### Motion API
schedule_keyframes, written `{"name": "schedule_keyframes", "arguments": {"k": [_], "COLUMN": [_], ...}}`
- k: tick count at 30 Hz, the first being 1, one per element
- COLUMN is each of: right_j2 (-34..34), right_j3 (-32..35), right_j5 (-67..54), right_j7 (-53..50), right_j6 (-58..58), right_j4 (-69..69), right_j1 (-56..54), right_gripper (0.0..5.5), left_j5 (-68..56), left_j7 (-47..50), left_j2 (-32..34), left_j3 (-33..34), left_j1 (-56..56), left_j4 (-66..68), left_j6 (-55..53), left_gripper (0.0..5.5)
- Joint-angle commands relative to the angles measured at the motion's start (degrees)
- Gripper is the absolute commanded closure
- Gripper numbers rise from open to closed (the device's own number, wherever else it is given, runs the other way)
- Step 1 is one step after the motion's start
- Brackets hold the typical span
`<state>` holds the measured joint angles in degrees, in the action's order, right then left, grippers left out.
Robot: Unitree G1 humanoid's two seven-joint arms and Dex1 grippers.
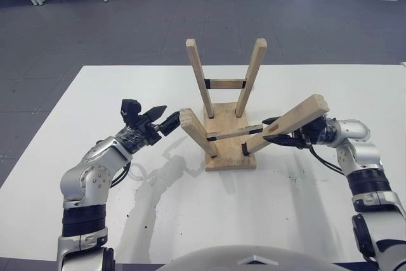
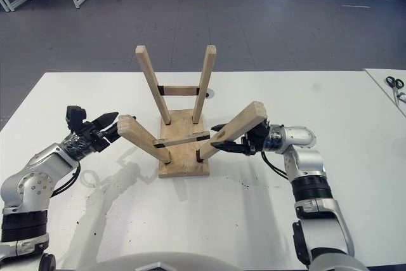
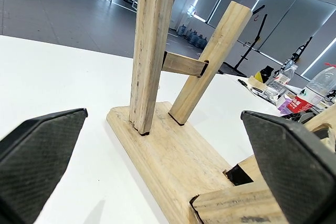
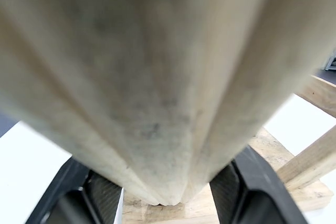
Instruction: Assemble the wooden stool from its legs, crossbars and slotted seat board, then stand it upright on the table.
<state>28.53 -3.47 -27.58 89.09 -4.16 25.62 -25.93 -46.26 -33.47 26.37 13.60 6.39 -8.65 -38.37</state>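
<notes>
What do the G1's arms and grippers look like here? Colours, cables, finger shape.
The left arm and right arm have silver-grey rounded shells with black bands at the joints. A black cable loops beside each forearm. The left gripper and right gripper are black, each with two tapered wedge fingers. A small black box sits on the left wrist.

White worktop (image 1: pixel 342 87), wide and flat, with grey floor (image 1: pixel 190 4) beyond its far edge. Near the middle, directly on the surface: wooden seat board (image 1: pixel 231 158), lying flat, long side pointing away from the robot. Standing on the board, not on the worktop: the legs (image 1: pixel 198 74). Just right of the board, small dark specks (image 1: pixel 295 176) on the white surface. A few more at the near left of the board.
</notes>
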Motion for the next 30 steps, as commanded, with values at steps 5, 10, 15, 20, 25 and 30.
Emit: {"name": "schedule_keyframes", "arguments": {"k": [5, 10, 15, 20, 25, 30], "right_j2": [0.90, 1.42, 1.94, 0.02, -3.42, -4.24], "right_j3": [-3.77, -7.75, -9.83, -9.88, -9.49, -9.78], "right_j5": [7.22, 10.18, 11.35, 13.61, 15.05, 14.83], "right_j7": [-0.18, -2.77, -5.53, -11.84, -19.48, -21.11], "right_j6": [-1.40, 4.51, 10.66, 9.27, 7.08, 6.59], "right_j4": [4.21, -1.17, -3.66, -1.75, 1.24, 2.02], "right_j1": [-4.13, -3.11, -3.22, -4.61, -4.49, -3.76], "right_gripper": [3.45, 3.45, 3.45, 3.45, 3.45, 3.45], "left_j5": [1.20, 1.50, 1.71, 5.57, 14.33, 17.84], "left_j7": [0.35, 1.15, 1.46, 5.03, 19.46, 31.34], "left_j2": [-0.84, -2.03, -2.62, -1.16, -4.88, -8.24], "left_j3": [-0.45, -0.68, -0.41, 3.50, 8.06, 4.62], "left_j1": [-0.11, -1.14, -1.84, -2.77, -3.17, 4.38], "left_j4": [-0.22, -1.25, -1.97, 0.11, -1.60, -21.02], "left_j6": [-0.10, 0.06, 0.09, 2.89, 9.51, 8.86], "left_gripper": [0.01, 0.01, 0.01, 0.01, 0.45, 1.36]}}
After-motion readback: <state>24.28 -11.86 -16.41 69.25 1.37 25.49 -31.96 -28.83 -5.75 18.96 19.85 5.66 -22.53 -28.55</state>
